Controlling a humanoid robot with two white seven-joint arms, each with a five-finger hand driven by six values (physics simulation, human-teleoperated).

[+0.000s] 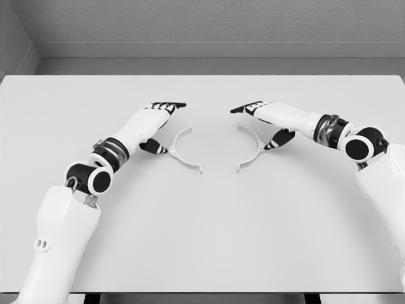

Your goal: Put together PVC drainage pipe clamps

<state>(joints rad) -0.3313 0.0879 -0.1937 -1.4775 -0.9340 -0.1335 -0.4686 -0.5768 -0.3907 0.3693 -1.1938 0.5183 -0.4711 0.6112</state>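
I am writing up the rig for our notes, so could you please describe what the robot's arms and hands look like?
Both arms have glossy white, rounded shells. Each has a black ball-like elbow joint with a white round cap and a ribbed grey metallic ring at the wrist. The left hand and right hand have white backs with black fingertips and black finger segments. No loose cables or lettering are visible.

We see a broad white table [209,234] filling most of the frame, its far edge running straight across the upper part. Beyond it we find a grey floor strip [215,66] meeting a pale baseboard [215,49], and above that a speckled grey back wall [215,19]. At the upper left, a grey side wall [11,38] angles in. Light is soft and even.
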